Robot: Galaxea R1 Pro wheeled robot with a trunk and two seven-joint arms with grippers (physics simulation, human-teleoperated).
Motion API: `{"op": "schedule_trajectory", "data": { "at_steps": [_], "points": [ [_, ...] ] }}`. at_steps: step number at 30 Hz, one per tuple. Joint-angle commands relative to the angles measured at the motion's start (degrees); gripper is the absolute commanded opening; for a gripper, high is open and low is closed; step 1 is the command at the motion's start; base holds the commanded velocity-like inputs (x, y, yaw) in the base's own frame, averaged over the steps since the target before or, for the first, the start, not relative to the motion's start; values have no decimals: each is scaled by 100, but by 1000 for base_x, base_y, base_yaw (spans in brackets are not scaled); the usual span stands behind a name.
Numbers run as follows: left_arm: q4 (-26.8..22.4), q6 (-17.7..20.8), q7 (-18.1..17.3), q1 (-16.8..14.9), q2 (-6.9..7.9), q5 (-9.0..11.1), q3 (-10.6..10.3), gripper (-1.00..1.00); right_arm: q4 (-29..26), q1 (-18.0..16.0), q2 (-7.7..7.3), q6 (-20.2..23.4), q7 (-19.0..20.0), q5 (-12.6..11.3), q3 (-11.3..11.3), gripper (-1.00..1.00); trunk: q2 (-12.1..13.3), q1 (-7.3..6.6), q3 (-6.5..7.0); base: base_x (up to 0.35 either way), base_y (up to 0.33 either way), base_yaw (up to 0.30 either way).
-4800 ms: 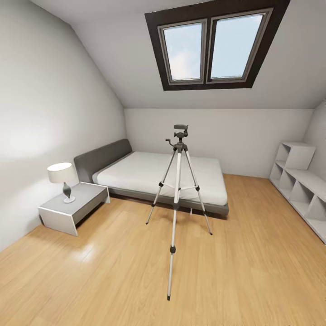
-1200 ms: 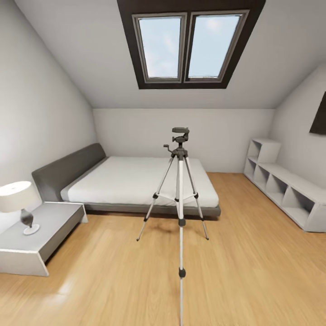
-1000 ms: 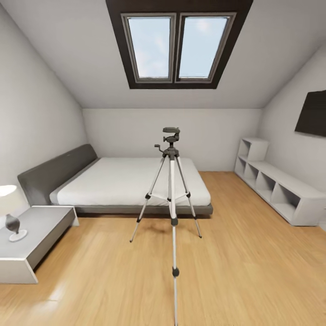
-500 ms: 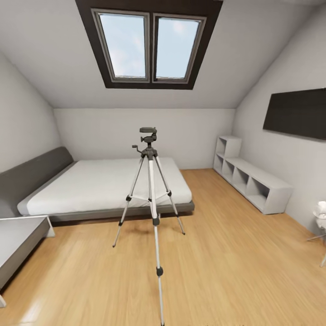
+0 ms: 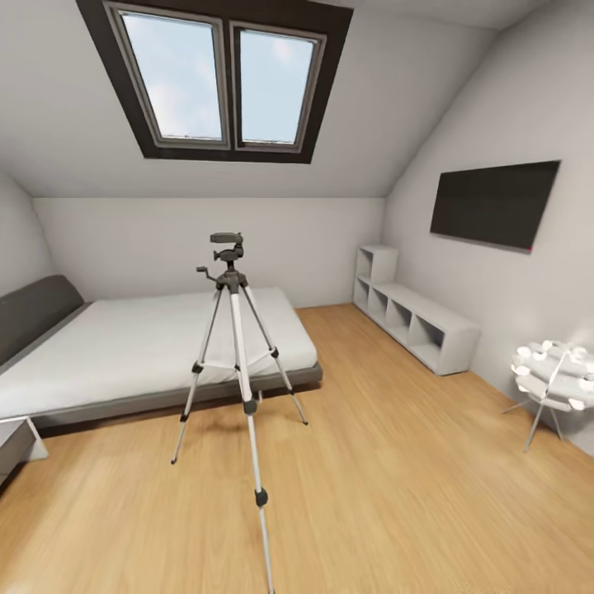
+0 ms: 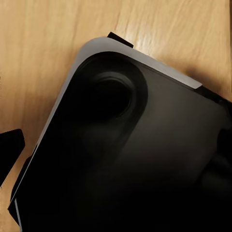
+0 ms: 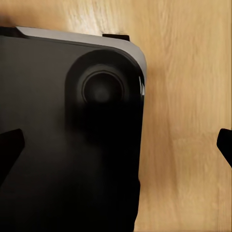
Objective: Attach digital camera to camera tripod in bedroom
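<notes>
Camera tripod (image 5: 233, 330): silver legs, black head, apparently bare.

No text, label, brand, number or sign can be read on anything here.

Camera tripod (image 5: 238, 346) standing on the wood floor (image 5: 396, 478) just in front of the bed (image 5: 124, 351). White cube shelves (image 5: 417, 318) along the right wall, TV (image 5: 493, 202) above, skylight (image 5: 219, 82) overhead.
</notes>
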Motion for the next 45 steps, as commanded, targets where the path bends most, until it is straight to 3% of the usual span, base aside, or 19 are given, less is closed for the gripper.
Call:
{"op": "schedule_trajectory", "data": {
  "at_steps": [1,45],
  "points": [
    [-9,-6,0,4,0,-2,22,100,2,-2,4,-15,-4,28,-3,100,-2,0,-4,0,0,-293],
    [-7,-14,-5,4,-7,8,19,100,2,-2,44,-7,14,42,-18,100,-2,0,-4,0,0,-294]
  ]
}}
